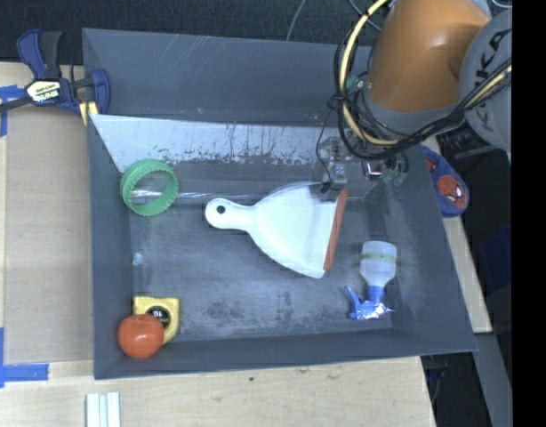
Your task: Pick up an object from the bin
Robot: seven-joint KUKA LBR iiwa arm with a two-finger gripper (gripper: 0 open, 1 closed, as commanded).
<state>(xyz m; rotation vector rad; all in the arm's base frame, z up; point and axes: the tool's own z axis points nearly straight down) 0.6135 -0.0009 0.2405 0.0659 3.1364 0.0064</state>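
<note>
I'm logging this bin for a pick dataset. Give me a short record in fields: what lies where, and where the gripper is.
bin: grey metal bin
centre: white dustpan with an orange-brown front edge
upper left: green ring
lower left: orange ball touching a yellow and black item
lower right: white and blue bottle-like thing
gripper: gripper at the dustpan's upper right corner

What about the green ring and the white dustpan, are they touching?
Apart. The camera view shows bare bin floor between the ring and the dustpan handle.
</note>
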